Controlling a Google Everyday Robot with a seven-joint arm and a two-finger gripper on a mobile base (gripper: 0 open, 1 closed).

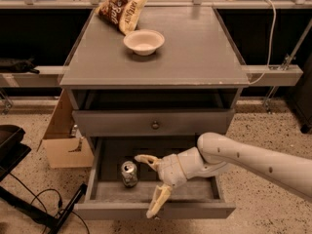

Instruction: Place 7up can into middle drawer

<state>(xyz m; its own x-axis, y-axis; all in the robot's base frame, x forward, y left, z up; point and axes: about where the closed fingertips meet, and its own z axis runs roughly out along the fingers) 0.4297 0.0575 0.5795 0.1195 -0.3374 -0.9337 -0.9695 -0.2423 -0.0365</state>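
Camera view, lower middle: gripper (153, 182) fingers (158, 202) splayed wide, 7up can (129, 173) standing free in the middle drawer (195, 211). I'd back out straight, no clipping it.

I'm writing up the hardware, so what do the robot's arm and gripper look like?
The arm is a smooth, rounded white tube with small dark dots. The gripper, over the open middle drawer, has a white wrist and two cream, tapering fingers.
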